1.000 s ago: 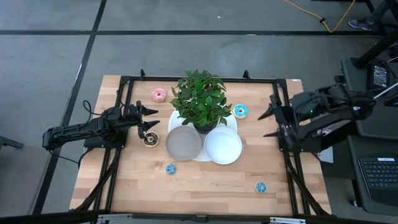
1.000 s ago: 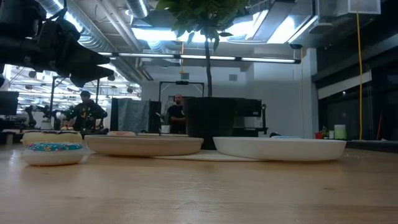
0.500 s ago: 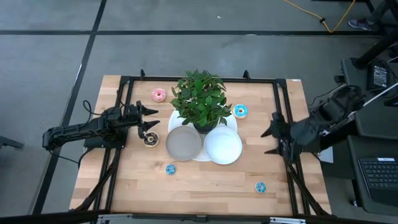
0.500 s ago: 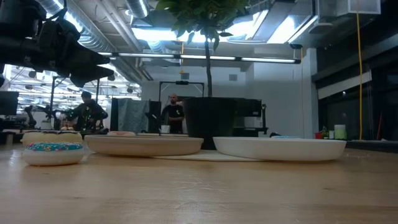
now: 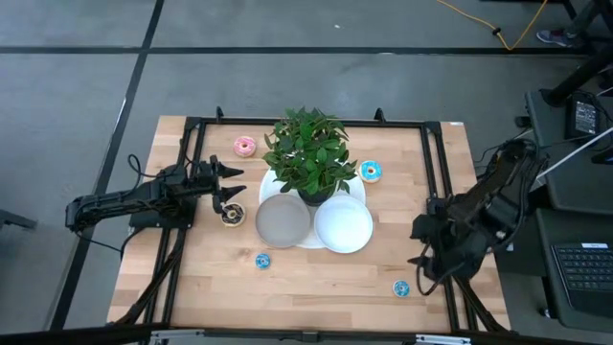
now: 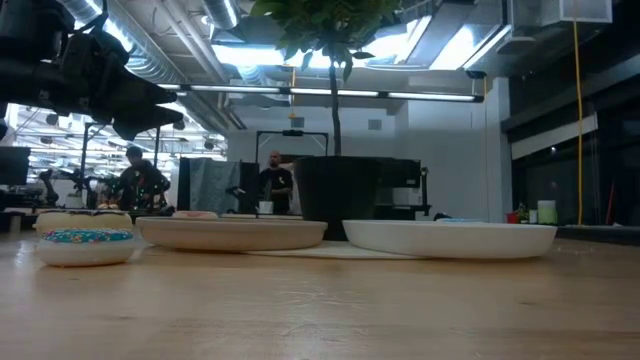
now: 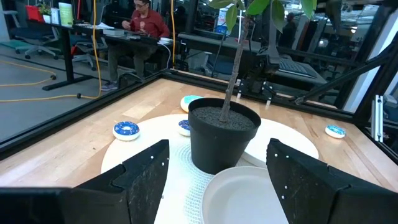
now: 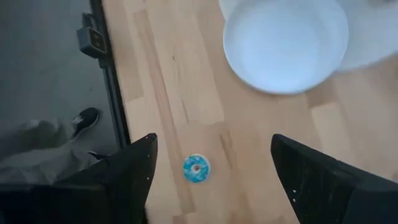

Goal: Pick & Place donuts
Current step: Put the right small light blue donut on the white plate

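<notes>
We're lining up a pick: right gripper [image 5: 419,245], jaws wide open, is moving high over the table toward the blue donut [image 5: 401,287] near the table's [image 5: 326,287] front right corner. Next we need to get over it and point the jaws down before lowering. Left gripper [image 5: 225,186] waits open near the left edge

The table [image 5: 326,278], filling the middle of the high view, is pale wood with visible plank grain and a smooth, lightly satin finish, edged by a matt black metal frame [image 5: 433,163]. At centre the white plate [image 5: 344,225] looks smooth and faintly glossy, the grey plate [image 5: 283,220] beside it more matt. The plant pot [image 7: 222,134] is matt black plastic holding rough, grainy soil.
</notes>
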Action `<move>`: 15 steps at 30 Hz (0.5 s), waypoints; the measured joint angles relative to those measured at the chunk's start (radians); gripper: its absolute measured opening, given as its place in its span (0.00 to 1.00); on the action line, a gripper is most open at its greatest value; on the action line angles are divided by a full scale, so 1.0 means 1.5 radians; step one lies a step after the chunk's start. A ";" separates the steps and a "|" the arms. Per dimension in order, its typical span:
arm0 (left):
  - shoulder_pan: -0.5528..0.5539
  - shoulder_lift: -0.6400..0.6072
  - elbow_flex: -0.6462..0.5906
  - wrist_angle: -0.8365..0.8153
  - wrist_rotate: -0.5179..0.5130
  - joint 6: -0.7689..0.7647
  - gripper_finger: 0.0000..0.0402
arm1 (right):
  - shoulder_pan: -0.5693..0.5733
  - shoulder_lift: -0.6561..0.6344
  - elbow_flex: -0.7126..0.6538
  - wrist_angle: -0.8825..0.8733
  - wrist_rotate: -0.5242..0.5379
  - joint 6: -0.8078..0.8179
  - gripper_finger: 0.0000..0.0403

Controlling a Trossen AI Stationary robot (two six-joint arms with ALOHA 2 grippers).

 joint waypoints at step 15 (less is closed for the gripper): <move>0.000 0.000 0.000 0.000 0.000 0.000 0.65 | 0.033 0.078 -0.002 -0.046 -0.052 0.361 0.78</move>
